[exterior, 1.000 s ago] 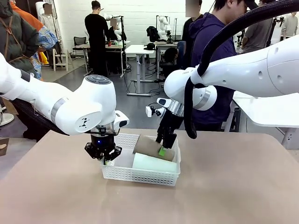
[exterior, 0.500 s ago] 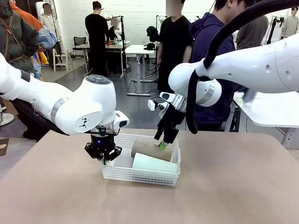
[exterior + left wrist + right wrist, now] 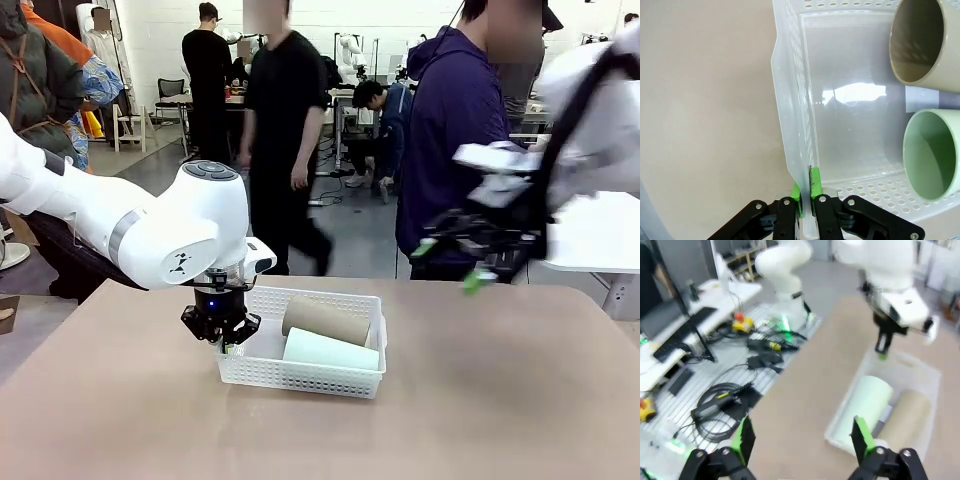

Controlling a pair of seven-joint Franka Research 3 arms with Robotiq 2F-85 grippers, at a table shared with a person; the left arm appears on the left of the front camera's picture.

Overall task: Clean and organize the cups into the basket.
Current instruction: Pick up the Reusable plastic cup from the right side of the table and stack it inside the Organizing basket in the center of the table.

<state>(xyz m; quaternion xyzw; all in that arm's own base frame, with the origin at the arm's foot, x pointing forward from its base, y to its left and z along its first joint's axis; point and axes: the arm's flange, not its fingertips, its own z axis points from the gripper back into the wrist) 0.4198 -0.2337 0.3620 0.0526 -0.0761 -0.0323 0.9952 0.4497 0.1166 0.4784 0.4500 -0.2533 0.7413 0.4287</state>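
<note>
The white lattice basket (image 3: pixel 262 372) sits mid-table, and two cups lie on their sides inside it: a tan cup (image 3: pixel 325 320) at the back and a mint green cup (image 3: pixel 330 351) in front. My left gripper (image 3: pixel 224 340) is shut on the basket's left rim (image 3: pixel 790 125); the left wrist view shows its green pads (image 3: pixel 796 192) pinching the wall, with the tan cup (image 3: pixel 920 42) and mint cup (image 3: pixel 935 155) open-mouthed toward it. My right gripper (image 3: pixel 470 270) hangs blurred above the table's right side, open and empty, its fingers (image 3: pixel 745 437) spread wide, clear of the basket (image 3: pixel 880 405).
The tan tabletop (image 3: pixel 480 400) stretches bare around the basket. A person in a purple hoodie (image 3: pixel 455 130) stands at the far edge, another in black (image 3: pixel 285 130) walks behind. The right wrist view shows cables and a keyboard (image 3: pixel 690 330) on the floor side.
My right gripper has let go of the tan cup in the basket, lifted out and swung fast to the right. The left gripper has kept its hold on the rim.
</note>
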